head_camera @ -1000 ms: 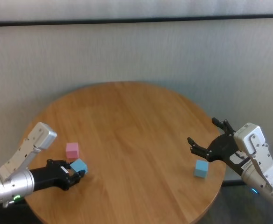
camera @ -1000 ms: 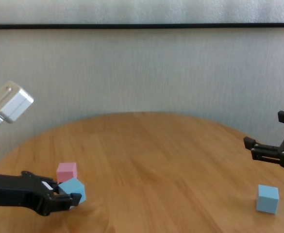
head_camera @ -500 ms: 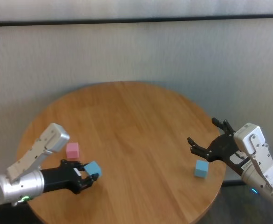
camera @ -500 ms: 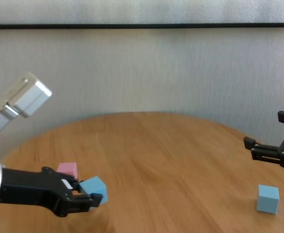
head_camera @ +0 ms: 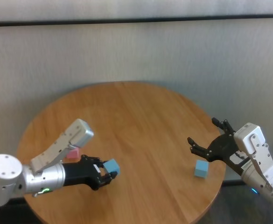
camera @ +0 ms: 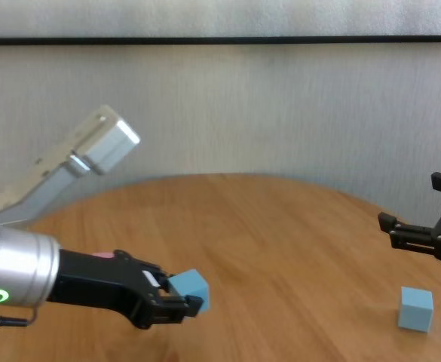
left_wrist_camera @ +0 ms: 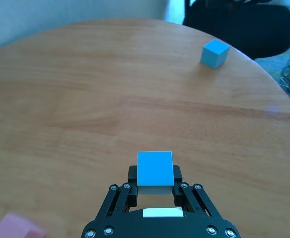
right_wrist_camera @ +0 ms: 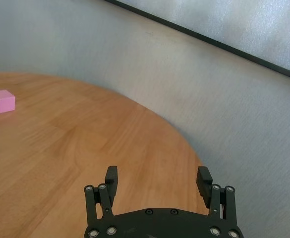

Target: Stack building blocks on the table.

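Note:
My left gripper (head_camera: 106, 171) is shut on a light blue block (head_camera: 111, 166) and holds it just above the round wooden table (head_camera: 141, 116), left of centre. The held block also shows in the left wrist view (left_wrist_camera: 154, 168) and chest view (camera: 189, 286). The pink block (head_camera: 73, 152) sits behind my left arm, mostly hidden; its corner shows in the left wrist view (left_wrist_camera: 16, 227). The second light blue block (head_camera: 201, 168) rests near the table's right edge, also in the chest view (camera: 415, 308). My right gripper (head_camera: 208, 140) is open and empty, hovering just above and behind that block.
A pale wall with a dark rail (head_camera: 136, 19) runs behind the table. A dark office chair (left_wrist_camera: 239, 20) stands beyond the table's far edge in the left wrist view.
My left gripper has carried the light blue block to the right, away from the pink block and toward the table's middle. The right arm and the other blue block have not moved.

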